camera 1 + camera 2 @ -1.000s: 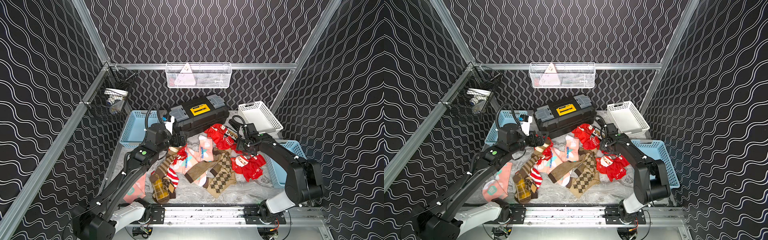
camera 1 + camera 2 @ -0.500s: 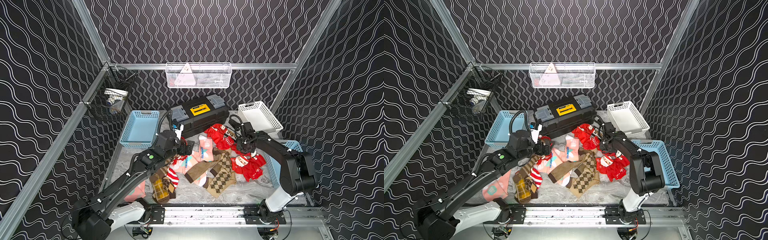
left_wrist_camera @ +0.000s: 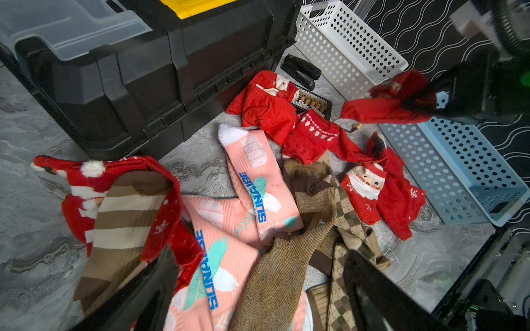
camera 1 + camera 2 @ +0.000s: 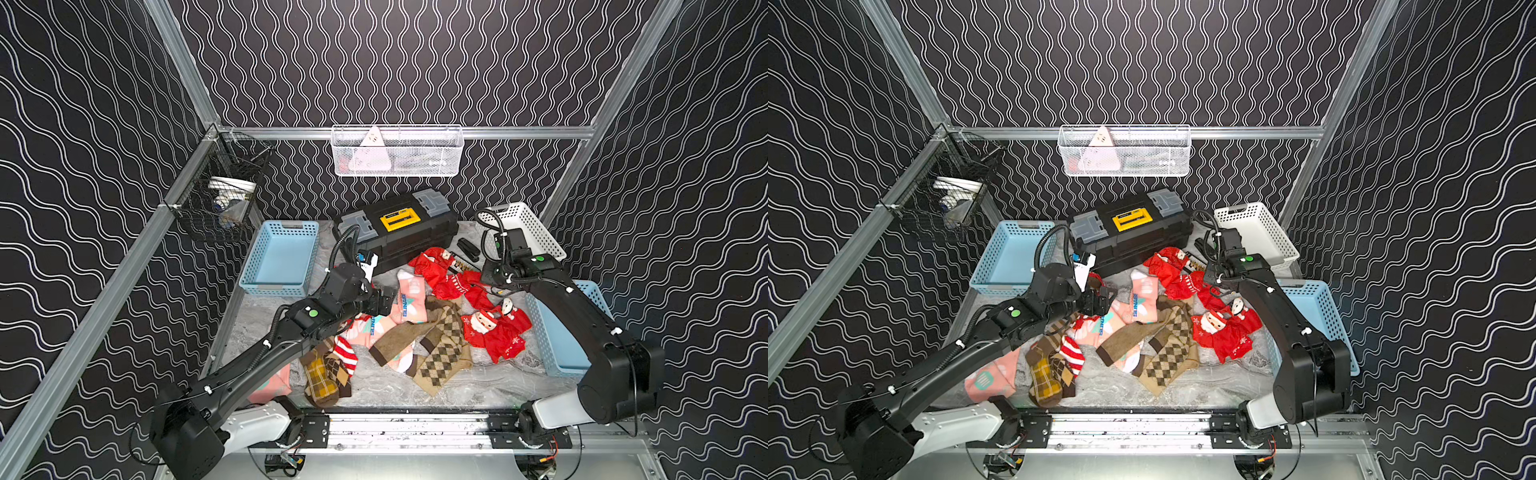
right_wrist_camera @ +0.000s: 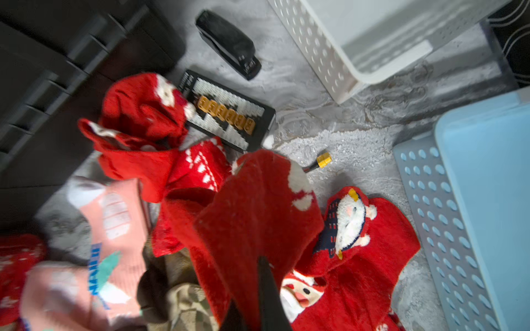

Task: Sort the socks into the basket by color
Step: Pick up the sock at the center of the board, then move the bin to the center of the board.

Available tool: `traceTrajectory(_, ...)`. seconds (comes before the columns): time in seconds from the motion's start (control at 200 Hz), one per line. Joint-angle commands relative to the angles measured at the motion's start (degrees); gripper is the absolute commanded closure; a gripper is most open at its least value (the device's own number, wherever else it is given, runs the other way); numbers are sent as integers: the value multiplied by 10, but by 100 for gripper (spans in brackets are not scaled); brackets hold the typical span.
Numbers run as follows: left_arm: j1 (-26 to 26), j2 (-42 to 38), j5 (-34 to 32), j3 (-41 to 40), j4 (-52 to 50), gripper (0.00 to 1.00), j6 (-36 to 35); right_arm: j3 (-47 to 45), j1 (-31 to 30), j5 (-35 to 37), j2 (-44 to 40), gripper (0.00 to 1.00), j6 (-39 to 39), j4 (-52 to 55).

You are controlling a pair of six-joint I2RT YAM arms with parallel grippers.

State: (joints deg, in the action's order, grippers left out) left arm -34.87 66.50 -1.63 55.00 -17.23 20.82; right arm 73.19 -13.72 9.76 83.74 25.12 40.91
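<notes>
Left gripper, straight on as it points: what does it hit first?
Likely the pink sock with blue lettering, between the open jaws of the left gripper; a brown sock overlaps it, so depth is unclear.

Bimanual rig, both top views. The left arm [image 4: 249,365] is extended from the near left of the rig diagonally toward the middle. Its wrist is bent so that the left gripper [image 4: 387,297] is pointed rightward and held low. In the left wrist view its fingers [image 3: 160,275] are seen spread wide apart, with nothing clamped between them. The right arm [image 4: 573,316] is angled up from the near right, then forward and inward, with the right gripper [image 4: 487,279] tilted downward. Its jaws are closed, and a fold of a red sock [image 5: 258,217] is pinched between them.
</notes>
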Motion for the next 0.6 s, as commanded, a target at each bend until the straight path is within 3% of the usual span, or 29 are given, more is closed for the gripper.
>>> traceTrajectory(0.0, -5, 3, -3, 2, 18, 6, -2, 23, 0, 14, -19, 100, 15, -8)
traceTrajectory(0.1, -13, 6, -1, -2, 23, 6, 2, 54, 12, 59, -6, 100, 9, -44)
traceTrajectory(0.265, -32, -2, -8, -6, 15, 6, 3, 138, 88, 76, 91, 100, -2, -96)
traceTrajectory(0.595, -49, -73, -36, -32, -45, 6, 13, 303, 184, 31, 297, 100, -39, -145)
